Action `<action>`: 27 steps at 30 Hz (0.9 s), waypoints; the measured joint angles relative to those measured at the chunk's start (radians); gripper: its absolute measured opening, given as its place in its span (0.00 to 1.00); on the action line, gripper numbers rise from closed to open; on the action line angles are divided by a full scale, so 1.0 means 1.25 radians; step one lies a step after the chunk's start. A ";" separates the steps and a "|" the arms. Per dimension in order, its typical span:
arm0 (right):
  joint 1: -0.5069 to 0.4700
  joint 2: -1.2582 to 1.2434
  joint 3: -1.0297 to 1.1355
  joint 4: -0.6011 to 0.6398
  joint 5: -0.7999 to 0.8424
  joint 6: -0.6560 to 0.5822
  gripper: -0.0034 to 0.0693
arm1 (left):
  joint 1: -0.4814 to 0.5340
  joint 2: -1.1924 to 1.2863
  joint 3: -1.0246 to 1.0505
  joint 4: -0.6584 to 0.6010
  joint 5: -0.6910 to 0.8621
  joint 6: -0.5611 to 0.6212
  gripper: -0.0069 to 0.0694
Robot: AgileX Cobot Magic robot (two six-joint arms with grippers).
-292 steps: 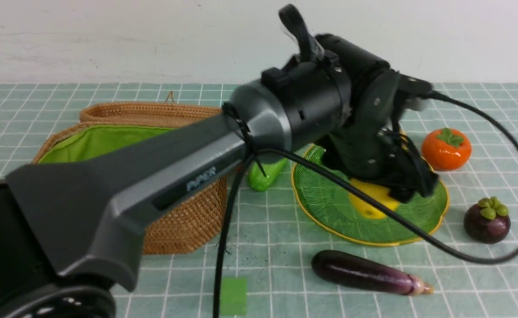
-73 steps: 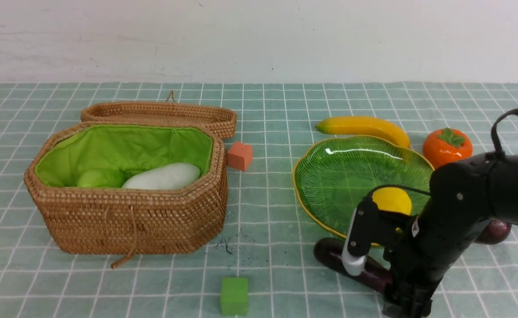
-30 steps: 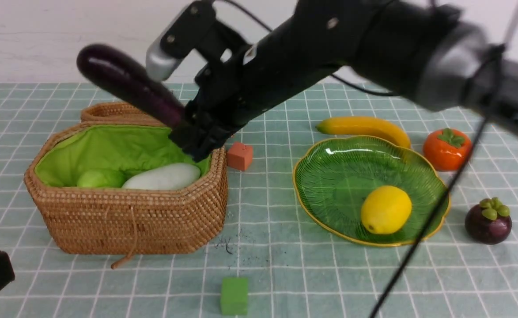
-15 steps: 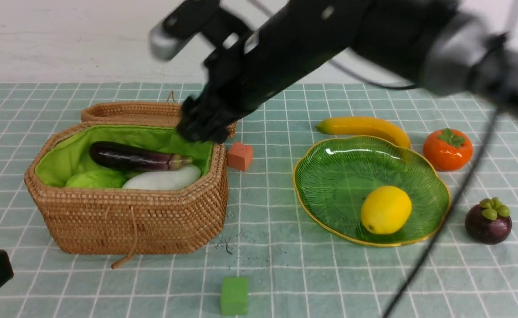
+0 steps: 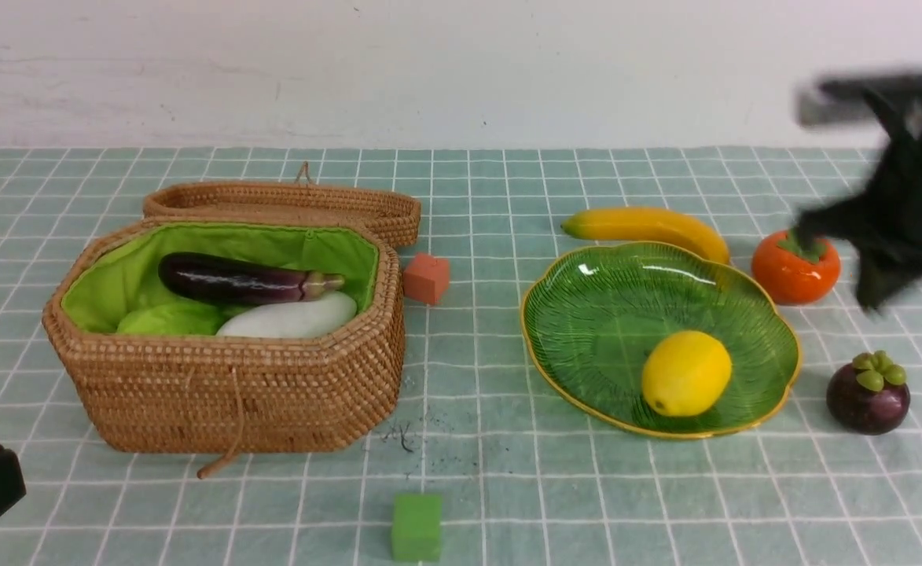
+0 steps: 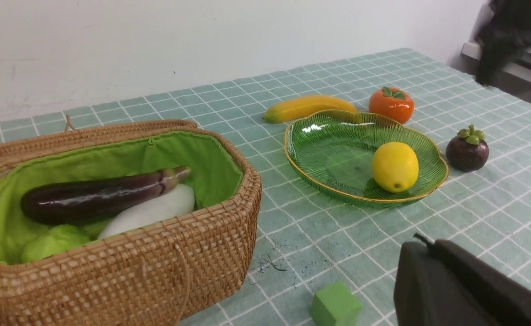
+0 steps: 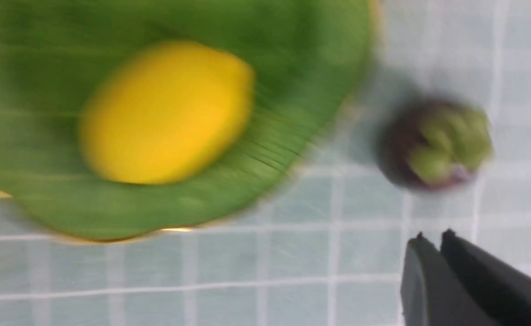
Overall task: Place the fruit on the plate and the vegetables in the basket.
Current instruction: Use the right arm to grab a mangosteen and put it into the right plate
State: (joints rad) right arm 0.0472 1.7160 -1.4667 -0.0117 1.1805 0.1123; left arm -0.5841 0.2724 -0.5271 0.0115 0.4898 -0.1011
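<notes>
Eggplant [image 5: 233,279]: now lying in basket [image 5: 225,393]. My right gripper [image 7: 433,234]: gone from basket, pressed together, empty; wrist view alone shows that.

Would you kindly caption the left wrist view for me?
Eggplant and radish in the basket, lemon on the plate; banana, persimmon, mangosteen beside it.

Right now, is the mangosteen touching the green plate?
Apart. The front view shows a strip of tablecloth between the mangosteen and the gold rim of the plate.

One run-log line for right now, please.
basket: eggplant, radish, cabbage inside | plate: lemon only | off plate: banana, persimmon, mangosteen | right gripper: fingers together, empty | left gripper: shut
</notes>
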 joint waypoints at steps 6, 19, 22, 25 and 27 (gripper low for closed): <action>-0.107 0.004 0.149 0.038 -0.135 -0.008 0.57 | 0.000 0.000 0.000 0.010 0.001 0.000 0.07; -0.108 0.074 0.192 0.056 -0.350 -0.034 0.90 | 0.000 0.000 0.000 0.017 -0.005 0.001 0.07; -0.108 0.095 0.193 0.063 -0.376 -0.057 0.84 | 0.000 0.000 0.000 0.017 -0.016 0.001 0.07; -0.108 0.108 0.193 0.076 -0.390 -0.090 0.80 | 0.000 0.000 0.000 0.017 -0.027 0.001 0.07; -0.108 0.111 0.191 0.078 -0.394 -0.105 0.78 | 0.000 0.000 0.000 0.017 -0.029 0.000 0.07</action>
State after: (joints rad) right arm -0.0875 1.8553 -1.2275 0.0853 0.6880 -0.0186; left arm -0.5841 0.2724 -0.5271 0.0329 0.4535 -0.1009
